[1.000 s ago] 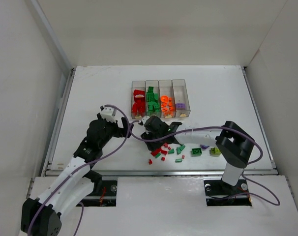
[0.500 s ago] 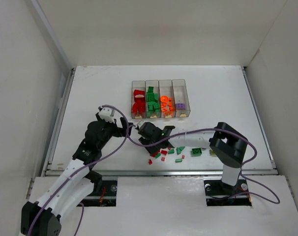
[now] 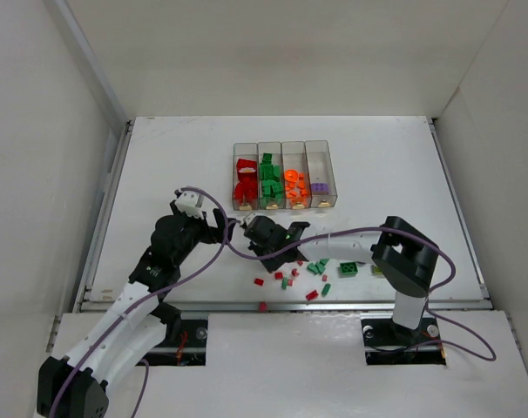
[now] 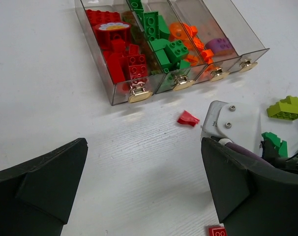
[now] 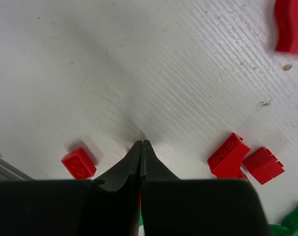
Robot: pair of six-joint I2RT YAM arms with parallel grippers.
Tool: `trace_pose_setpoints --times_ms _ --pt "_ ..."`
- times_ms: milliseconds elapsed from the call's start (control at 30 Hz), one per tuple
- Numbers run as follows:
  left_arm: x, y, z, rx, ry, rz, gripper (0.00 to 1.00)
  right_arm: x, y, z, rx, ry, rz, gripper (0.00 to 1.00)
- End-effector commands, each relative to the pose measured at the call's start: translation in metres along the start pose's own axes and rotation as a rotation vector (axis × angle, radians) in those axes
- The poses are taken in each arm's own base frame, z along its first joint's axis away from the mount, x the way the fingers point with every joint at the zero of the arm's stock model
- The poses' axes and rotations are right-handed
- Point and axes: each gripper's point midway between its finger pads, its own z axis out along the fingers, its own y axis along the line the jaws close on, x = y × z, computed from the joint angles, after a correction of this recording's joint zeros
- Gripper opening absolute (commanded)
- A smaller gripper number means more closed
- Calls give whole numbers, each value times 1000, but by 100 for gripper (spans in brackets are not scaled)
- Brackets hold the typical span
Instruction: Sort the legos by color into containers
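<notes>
The containers [image 3: 286,174], four clear bins in a row, hold red, green, orange and purple legos [image 4: 120,54]. Loose red and green legos [image 3: 312,279] lie scattered near the table's front, beside a bigger green brick [image 3: 347,269] and a lime one [image 3: 379,269]. My right gripper [image 3: 271,259] is low among them, its tips shut on the table with nothing between them [image 5: 141,142]; red bricks lie to its left [image 5: 78,162] and right [image 5: 228,155]. My left gripper [image 3: 226,228] hovers open [image 4: 144,196] in front of the bins. A small red piece [image 4: 188,118] lies ahead of it.
One red brick [image 3: 263,306] lies past the table's front edge on the rail. The right gripper's black head is just right of my left gripper's fingers. White walls close in the table on three sides.
My right gripper has closed fully and dropped toward the table at the left of the pile. The small bricks have been scattered, and one red brick has slid off the front edge.
</notes>
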Motion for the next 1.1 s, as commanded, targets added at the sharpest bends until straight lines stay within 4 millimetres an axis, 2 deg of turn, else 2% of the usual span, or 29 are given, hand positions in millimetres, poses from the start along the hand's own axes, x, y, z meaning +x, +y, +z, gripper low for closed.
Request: trace_pose_setpoints --times_ms 0,67,267,400,767,800,933,967,1000,1067 --pt "-12 -11 -2 56 -54 14 100 -29 18 -20 -50 -82 -2 2" --pt "-17 -12 -3 61 -72 15 100 -47 18 -29 -44 -129 5 1" --pt "-12 -11 -2 58 -63 14 100 -69 13 -41 5 -179 6 1" --pt "-12 -11 -2 58 -63 14 100 -75 8 -43 36 -198 11 0" --pt "-17 -11 -4 51 -75 24 100 -72 0 -49 65 -210 5 0" --pt "-17 -11 -4 51 -75 24 100 -79 -2 -55 75 -235 11 0" --pt "-17 -11 -4 51 -75 24 100 -101 -25 -65 114 -279 75 0" --pt "-17 -11 -4 51 -75 24 100 -106 -37 -67 138 -285 95 0" --pt "-20 -11 -5 54 -83 25 100 -121 -60 -73 163 -313 156 0" --pt "-19 -13 -5 62 -81 25 100 -133 -90 -74 201 -330 214 0"
